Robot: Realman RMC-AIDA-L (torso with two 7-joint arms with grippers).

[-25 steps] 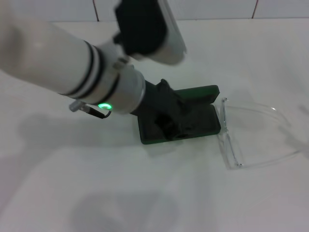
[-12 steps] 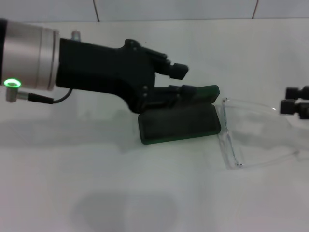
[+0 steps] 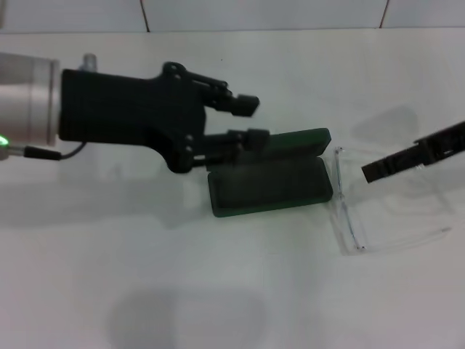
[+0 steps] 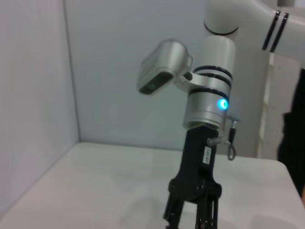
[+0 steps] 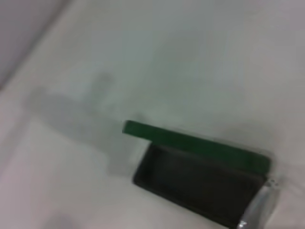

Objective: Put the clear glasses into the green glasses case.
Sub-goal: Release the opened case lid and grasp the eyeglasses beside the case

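Hovering above the white table [image 3: 218, 291], the left gripper [image 3: 251, 120] reaches in from nine o'clock in the head view, its two black fingers spread apart with nothing between them. Its lower finger [image 3: 247, 137] lies over the raised lid of the green glasses case [image 3: 270, 187]; it does not touch the lid.

The case lies open near the middle of the table, its dark interior facing up and its lid standing along the twelve o'clock edge. The right wrist view shows the same open case [image 5: 195, 179], shell dark inside and green lid edge upright behind it.

The clear glasses [image 3: 378, 211] lie on the table just beside the case, at its three o'clock end, their front frame running close along that end. They are outside the case.

The right gripper [image 3: 407, 156] enters from three o'clock, above the glasses. Only one dark fingertip shows, but the gripper is open. The left wrist view shows this arm's gripper [image 4: 193, 212] pointing down at the table.
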